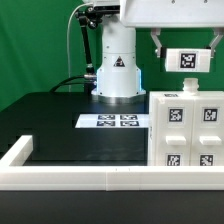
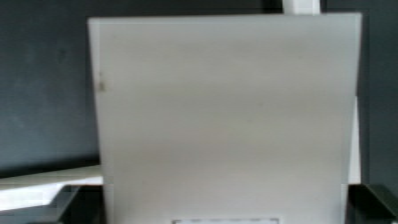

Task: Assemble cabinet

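**Between the fingers: a white panel held high**

Between the fingers of the claw [image 1: 186, 52] we see a white panel [image 1: 188, 60], gripped by its two side edges. The claw is therefore clenched on it and holds it clear of everything else. One square black-and-white tag on the panel faces the exterior view. In the wrist view the same panel [image 2: 222, 110] fills nearly the whole picture as a plain pale face. A faint row of marks sits along one edge. It may be a row of tags, but the blur leaves us unsure.

Below the claw, apart from the panel, the cabinet body [image 1: 186, 130] stands on the black table [image 1: 50, 125]. It is a white boxy block with several tags on its faces.

We judge the panel stiff and light, but smooth enough to slip or twist in a narrow pinch. The bare opposite edges near its middle look like the best hold, and they leave the tag uncovered.

Further out from the claw, lower and toward the exterior view's left, the marker board [image 1: 117, 121] lies flat in front of the robot's base [image 1: 117, 75]. Farthest from the claw runs the white border rail [image 1: 60, 172].

We can read no brand or words. There are only the tags and a triangular sign on the base, too small to make out.
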